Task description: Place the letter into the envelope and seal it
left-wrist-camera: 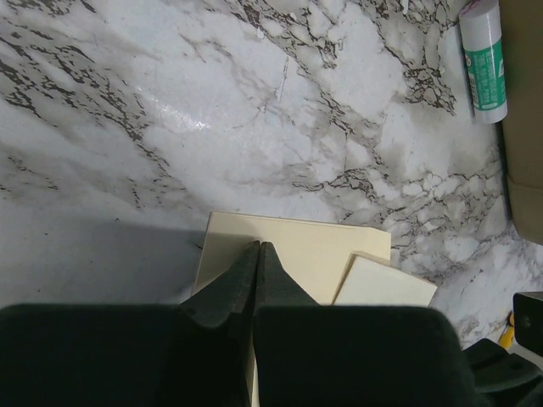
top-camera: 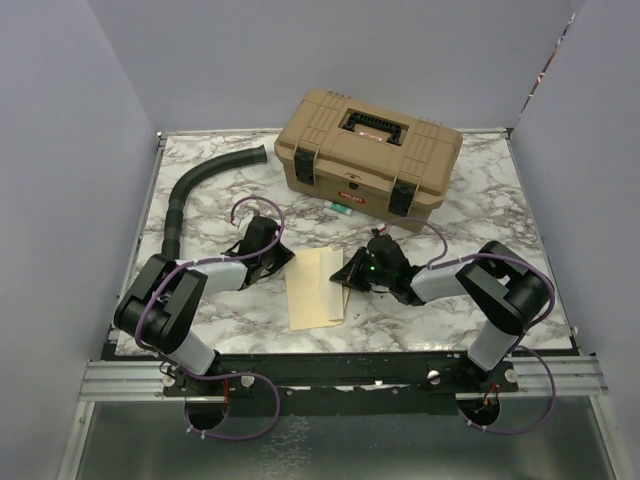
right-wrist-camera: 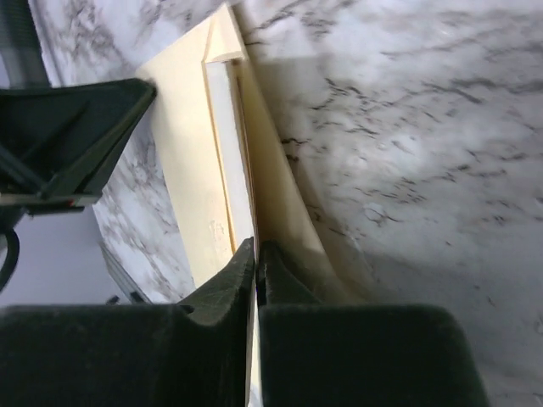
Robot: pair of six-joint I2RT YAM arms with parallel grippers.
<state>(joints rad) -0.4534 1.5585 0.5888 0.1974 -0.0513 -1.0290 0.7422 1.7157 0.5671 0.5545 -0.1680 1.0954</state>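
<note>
Between the two pincers: the envelope (top-camera: 312,295) lies on the marble tabletop (top-camera: 480,220), its long side running away from the arm bases.
Left pincer (top-camera: 288,258): closed, with what looks like the envelope's thin edge between the fingers. Its tips are at the envelope's left edge.
Right pincer (top-camera: 338,280): at the envelope's right edge, opposite the left one.
Left wrist view only: the left pincer's tips (left-wrist-camera: 259,248) come together over the envelope near its far left corner. A paler panel (left-wrist-camera: 386,284) overlaps the corner to the right of the tips, and I cannot tell whether it is the letter or the flap.
Right wrist view only: the right pincer (right-wrist-camera: 256,246) is pinched onto a thin raised edge of the envelope's (right-wrist-camera: 191,170) paper. Ahead of the tips a fold stands up beside a whitish strip.
Top view only: beyond both pincers is a tan toolbox (top-camera: 368,150), and beyond the left pincer is a black ribbed hose (top-camera: 195,185).
Glue stick (top-camera: 342,208): just in front of the toolbox, well beyond the tips in the left wrist view (left-wrist-camera: 484,59).
</note>
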